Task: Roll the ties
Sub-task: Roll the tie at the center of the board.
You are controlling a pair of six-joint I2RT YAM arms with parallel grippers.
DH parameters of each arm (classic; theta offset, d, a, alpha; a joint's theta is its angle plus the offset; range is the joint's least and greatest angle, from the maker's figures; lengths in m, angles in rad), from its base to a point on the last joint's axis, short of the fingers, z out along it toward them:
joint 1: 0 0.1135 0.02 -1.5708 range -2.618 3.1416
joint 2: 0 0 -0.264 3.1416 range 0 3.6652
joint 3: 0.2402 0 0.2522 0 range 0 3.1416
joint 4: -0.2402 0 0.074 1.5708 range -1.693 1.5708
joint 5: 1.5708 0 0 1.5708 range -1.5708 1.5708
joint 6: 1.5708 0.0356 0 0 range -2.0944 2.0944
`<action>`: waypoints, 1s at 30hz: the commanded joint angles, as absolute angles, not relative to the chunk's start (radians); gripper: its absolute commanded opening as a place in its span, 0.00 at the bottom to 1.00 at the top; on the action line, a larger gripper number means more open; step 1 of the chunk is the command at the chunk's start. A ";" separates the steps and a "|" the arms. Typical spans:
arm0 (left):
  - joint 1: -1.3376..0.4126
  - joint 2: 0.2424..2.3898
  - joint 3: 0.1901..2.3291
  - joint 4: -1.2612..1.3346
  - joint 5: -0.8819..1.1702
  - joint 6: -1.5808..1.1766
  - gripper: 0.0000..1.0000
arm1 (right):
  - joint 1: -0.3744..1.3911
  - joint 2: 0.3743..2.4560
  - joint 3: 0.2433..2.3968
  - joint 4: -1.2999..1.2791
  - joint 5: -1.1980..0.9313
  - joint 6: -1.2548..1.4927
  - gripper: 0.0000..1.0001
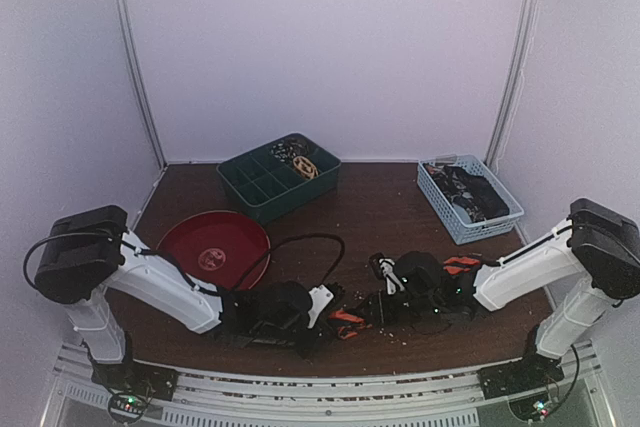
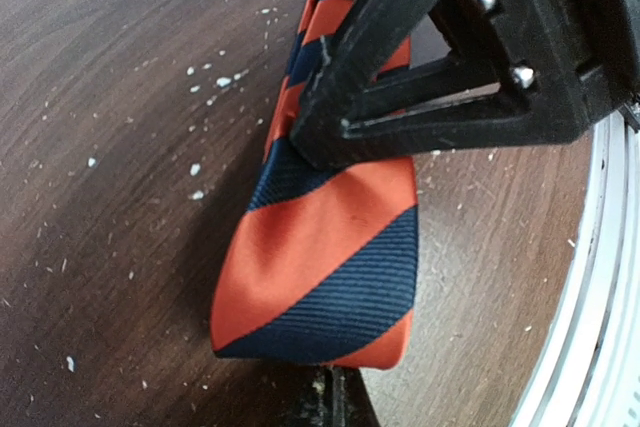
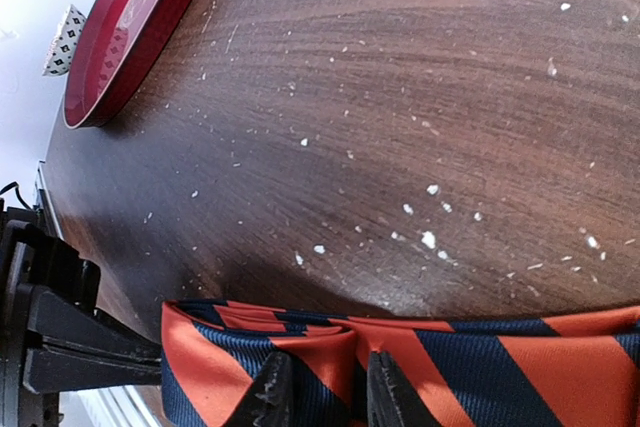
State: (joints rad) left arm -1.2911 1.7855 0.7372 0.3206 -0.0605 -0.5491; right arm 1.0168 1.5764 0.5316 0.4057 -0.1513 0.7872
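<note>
The striped orange-red and dark tie (image 1: 348,323) lies near the table's front edge, between my two grippers. In the left wrist view its folded wide end (image 2: 320,267) rests on the wood, and my left gripper (image 2: 335,395) is shut on that end's edge. My right gripper (image 2: 450,57) presses down on the band just beyond. In the right wrist view the tie (image 3: 480,367) is folded in layers. My right gripper (image 3: 328,392) is shut on a fold of it. More orange fabric (image 1: 462,265) shows behind the right wrist.
A red plate (image 1: 213,244) sits at the left. A green compartment tray (image 1: 278,177) with small coils stands at the back. A blue basket (image 1: 467,197) holding dark ties is at the back right. A black cable (image 1: 300,240) loops across the wood. The white front rail (image 2: 600,277) is close.
</note>
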 commanded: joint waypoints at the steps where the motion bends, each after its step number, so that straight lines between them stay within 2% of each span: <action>1: -1.287 1.773 0.781 0.328 -0.083 -0.518 0.00 | 1.020 1.559 0.501 0.342 -0.108 0.753 0.26; 16: -1.287 1.778 0.858 0.282 -0.087 -0.479 0.00 | 1.024 1.551 0.452 0.460 -0.139 0.789 0.20; 30: -1.287 1.617 0.605 0.200 -0.123 -0.663 0.01 | 1.069 1.606 0.481 0.510 -0.155 0.858 0.20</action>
State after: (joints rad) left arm -1.2911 1.6634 0.6304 0.2241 -0.0917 -0.6132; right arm 1.0470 1.5711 0.4644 0.5289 -0.1432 0.8383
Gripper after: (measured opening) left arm 0.009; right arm 0.202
